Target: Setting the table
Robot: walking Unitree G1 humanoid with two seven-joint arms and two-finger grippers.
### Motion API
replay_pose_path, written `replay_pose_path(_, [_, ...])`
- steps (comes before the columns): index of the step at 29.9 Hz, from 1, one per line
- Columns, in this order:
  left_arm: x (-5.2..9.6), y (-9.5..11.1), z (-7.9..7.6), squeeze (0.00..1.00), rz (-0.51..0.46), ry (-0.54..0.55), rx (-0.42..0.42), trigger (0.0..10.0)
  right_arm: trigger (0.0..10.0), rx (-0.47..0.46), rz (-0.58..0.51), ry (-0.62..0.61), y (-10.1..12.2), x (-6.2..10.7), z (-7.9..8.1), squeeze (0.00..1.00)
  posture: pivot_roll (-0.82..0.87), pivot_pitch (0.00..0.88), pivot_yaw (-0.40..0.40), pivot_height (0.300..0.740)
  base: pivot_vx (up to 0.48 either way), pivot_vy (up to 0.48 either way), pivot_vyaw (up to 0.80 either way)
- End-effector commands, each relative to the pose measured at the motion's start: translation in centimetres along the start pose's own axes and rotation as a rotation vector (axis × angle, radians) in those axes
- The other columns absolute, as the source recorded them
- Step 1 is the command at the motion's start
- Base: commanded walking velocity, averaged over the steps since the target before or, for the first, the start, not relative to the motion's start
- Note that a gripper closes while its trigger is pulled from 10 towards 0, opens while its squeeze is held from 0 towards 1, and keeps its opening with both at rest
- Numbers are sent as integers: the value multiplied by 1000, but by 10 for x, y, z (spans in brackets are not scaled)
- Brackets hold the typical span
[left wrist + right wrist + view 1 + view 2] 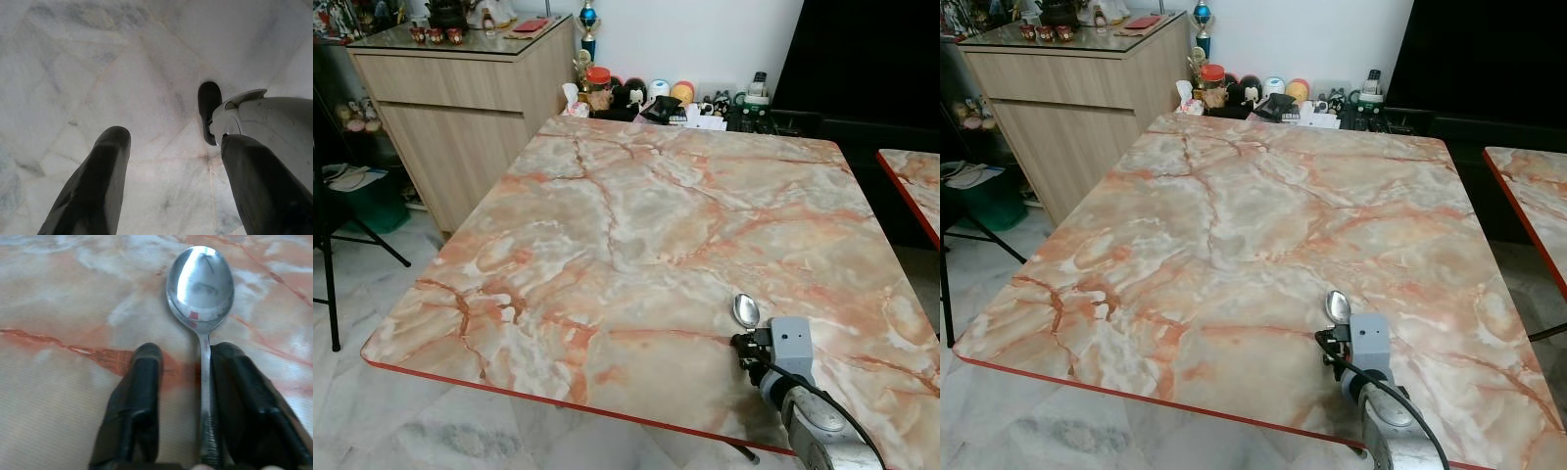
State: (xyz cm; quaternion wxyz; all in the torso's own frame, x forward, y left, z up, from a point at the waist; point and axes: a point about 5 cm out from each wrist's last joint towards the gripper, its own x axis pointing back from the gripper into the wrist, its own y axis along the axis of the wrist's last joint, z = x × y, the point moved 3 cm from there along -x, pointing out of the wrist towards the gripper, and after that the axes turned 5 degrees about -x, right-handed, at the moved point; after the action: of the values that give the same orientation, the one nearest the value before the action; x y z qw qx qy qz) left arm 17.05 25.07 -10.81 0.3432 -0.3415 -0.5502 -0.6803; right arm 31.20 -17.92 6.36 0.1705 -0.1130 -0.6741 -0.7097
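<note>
A metal spoon (pixel 200 284) lies flat on the marble-patterned table (pixel 636 196), near its front right part, bowl pointing away from me. My right gripper (pixel 186 352) is down at the table with its fingers open on either side of the spoon's handle; the handle runs along one finger (pixel 239 387), and a gap separates it from the other. In the head views the spoon's bowl (pixel 745 310) shows just beyond the right wrist (pixel 790 345). My left gripper (pixel 173 139) hangs open over the pale floor tiles, holding nothing.
A wooden cabinet (pixel 460 108) stands at the back left, with small items on a low ledge (pixel 656 98) behind the table. A second marble table (pixel 915 186) is at the right. A black chair (pixel 333 225) stands on the left floor.
</note>
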Motion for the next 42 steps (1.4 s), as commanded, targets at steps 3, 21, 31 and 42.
replay_pose_path(3, [1,-5,1,0,17,-2,-24,10000,0,0,70,25,-18,0,4,0,-11,107,12,740,0,0,0])
replay_pose_path(21, [1,-3,0,0,6,-10,-29,10000,0,13,64,29,-18,-2,7,0,-8,106,12,740,0,0,0])
replay_pose_path(31, [0,-2,0,0,5,-3,-34,10000,9216,30,-74,11,4,-4,10,0,-8,106,15,740,0,0,0])
replay_pose_path(42, [0,-1,2,0,-4,17,-23,10000,10000,24,-465,-43,82,8,7,0,-11,103,14,740,0,0,0])
